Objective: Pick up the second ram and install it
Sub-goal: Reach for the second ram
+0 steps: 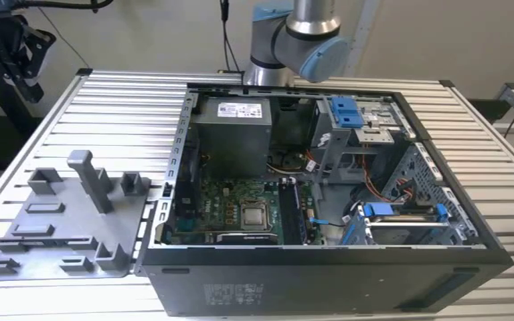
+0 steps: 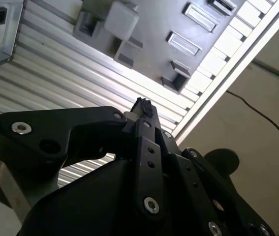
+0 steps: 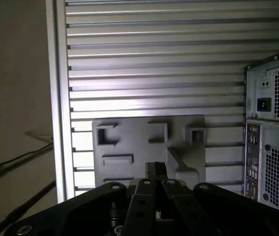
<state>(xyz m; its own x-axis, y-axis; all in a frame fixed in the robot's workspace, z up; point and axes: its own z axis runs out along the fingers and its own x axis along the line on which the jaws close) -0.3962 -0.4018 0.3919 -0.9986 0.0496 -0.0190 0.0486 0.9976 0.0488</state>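
Second ram, a long dark-blue circuit stick point(image 1: 291, 212), seems to stand on edge in a slot of the green motherboard point(image 1: 221, 207), lower middle of the exterior view, seated as installing demands, while the black gripper point(image 3: 155, 168), fingers pressed together on nothing, hangs above the grey plastic fixture tray point(image 3: 134, 142).

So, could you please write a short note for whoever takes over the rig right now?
Gripper: shut, nothing visible in it, high above the grey holder tray beside the computer case.
Ram: what looks like the second ram stands in a slot on the motherboard, beside the processor.
Done: pick-up and placing, as far as I can see.
Left: I cannot tell whether it is fully seated.
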